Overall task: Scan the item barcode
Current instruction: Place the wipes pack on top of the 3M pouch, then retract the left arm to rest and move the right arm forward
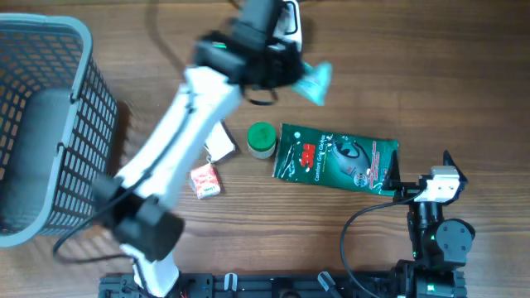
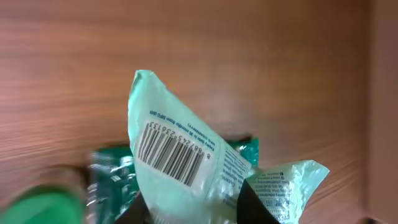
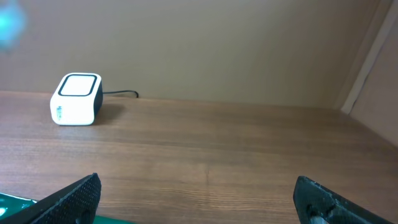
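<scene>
Mint-green packet [image 2: 208,190] bears a black-striped barcode [image 2: 169,154]; dark green bag [image 1: 335,157] at seven o'clock; brown wood-grain table [image 1: 431,74].

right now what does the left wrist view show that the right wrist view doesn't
Only left wrist: the barcode, facing the camera, on the pale mint plastic packet pinched in the left gripper, and a blurred round green lid. Only right wrist: the white box scanner with its black cable, and the right gripper wide open, empty. Both: the brown wooden table, the mint packet, just a blur in the right wrist view, and the dark green foil bag, just a sliver in the right wrist view.
</scene>
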